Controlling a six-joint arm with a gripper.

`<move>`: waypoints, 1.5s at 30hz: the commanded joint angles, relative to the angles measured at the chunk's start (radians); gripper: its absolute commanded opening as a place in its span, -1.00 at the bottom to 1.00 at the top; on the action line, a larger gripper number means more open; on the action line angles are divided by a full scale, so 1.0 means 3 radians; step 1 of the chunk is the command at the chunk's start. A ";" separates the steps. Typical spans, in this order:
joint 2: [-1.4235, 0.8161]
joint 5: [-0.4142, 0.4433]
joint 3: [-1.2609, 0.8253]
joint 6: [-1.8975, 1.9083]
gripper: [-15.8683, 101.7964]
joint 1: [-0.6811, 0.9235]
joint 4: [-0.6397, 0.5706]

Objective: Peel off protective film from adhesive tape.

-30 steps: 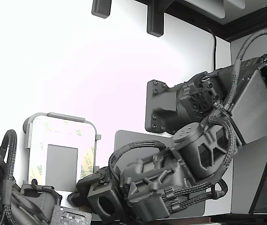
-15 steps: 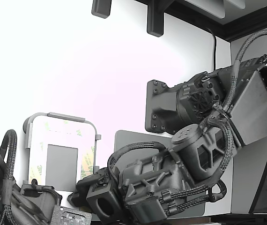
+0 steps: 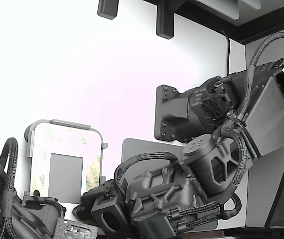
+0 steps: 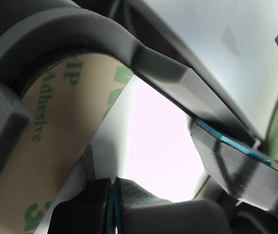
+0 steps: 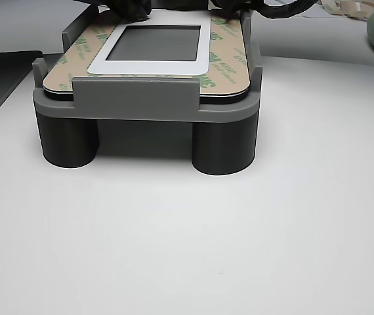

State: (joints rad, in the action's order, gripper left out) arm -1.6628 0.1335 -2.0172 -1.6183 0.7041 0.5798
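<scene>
The adhesive tape forms a border on the white rounded plate [image 3: 65,142], around a plain grey rectangle [image 3: 65,177]. Its tan protective film [image 3: 93,174] with green logo marks covers it. The film also shows in the other view [image 5: 223,62] and at the left of the wrist view [image 4: 56,131]. My gripper [image 3: 84,201] is low at the plate's near right corner in the exterior view. In the wrist view the gripper [image 4: 113,187] has its jaws pressed together beside the film's edge. I cannot tell whether any film is between them.
A grey fixture [image 5: 134,98] on round legs holds the plate, with raised corner walls [image 4: 105,34]. A second arm [image 3: 12,209] sits at the exterior view's lower left. A dark-grey mat [image 3: 132,149] lies behind my arm. Loose liner strips [image 5: 344,6] lie at the back.
My arm has sunk a little and shifted slightly towards the exterior view's left. The plate, film and second arm have not moved.
</scene>
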 commanded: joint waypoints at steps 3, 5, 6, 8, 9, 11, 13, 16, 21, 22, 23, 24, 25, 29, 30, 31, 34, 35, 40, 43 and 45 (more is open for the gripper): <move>-0.0051 0.0000 0.0143 0.0005 -0.91 -0.0010 0.0031; -0.0051 0.0000 0.0159 0.0010 -0.91 -0.0010 0.0056; -0.0051 0.0005 0.0164 0.0010 -0.91 -0.0005 0.0061; -0.0051 0.0005 0.0174 0.0005 -0.91 -0.0005 0.0072; -0.0051 0.0005 0.0179 0.0005 -0.91 -0.0005 0.0072; -0.0051 0.0010 0.0174 -0.0005 -0.91 -0.0005 0.0072; -0.0056 0.0010 0.0174 -0.0010 -0.91 -0.0005 0.0072; -0.0066 0.0020 0.0174 -0.0020 -0.91 -0.0005 0.0082; -0.0087 0.0026 0.0169 -0.0046 -0.91 -0.0005 0.0102; -0.0087 0.0031 0.0169 -0.0051 -0.91 -0.0005 0.0102; -0.0087 0.0031 0.0169 -0.0056 -0.91 -0.0005 0.0102; -0.0087 0.0031 0.0169 -0.0056 -0.91 -0.0005 0.0097; -0.0082 0.0031 0.0174 -0.0066 -0.91 -0.0005 0.0092; -0.0026 0.0026 0.0235 -0.0102 -0.91 -0.0005 0.0082; -0.0010 0.0020 0.0251 -0.0112 -0.91 -0.0010 0.0082; 0.0000 0.0020 0.0261 -0.0128 -0.91 -0.0010 0.0082; 0.0015 0.0020 0.0271 -0.0138 -0.91 -0.0010 0.0087; 0.0015 0.0020 0.0261 -0.0133 -0.91 -0.0010 0.0082; -0.0010 0.0015 0.0174 -0.0112 -0.91 -0.0010 0.0020; -0.0015 0.0015 0.0169 -0.0102 -0.91 -0.0010 0.0015; -0.0015 0.0015 0.0164 -0.0092 -0.91 -0.0010 0.0015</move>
State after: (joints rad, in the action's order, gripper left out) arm -1.6398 0.1396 -1.9880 -1.6475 0.7087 0.5921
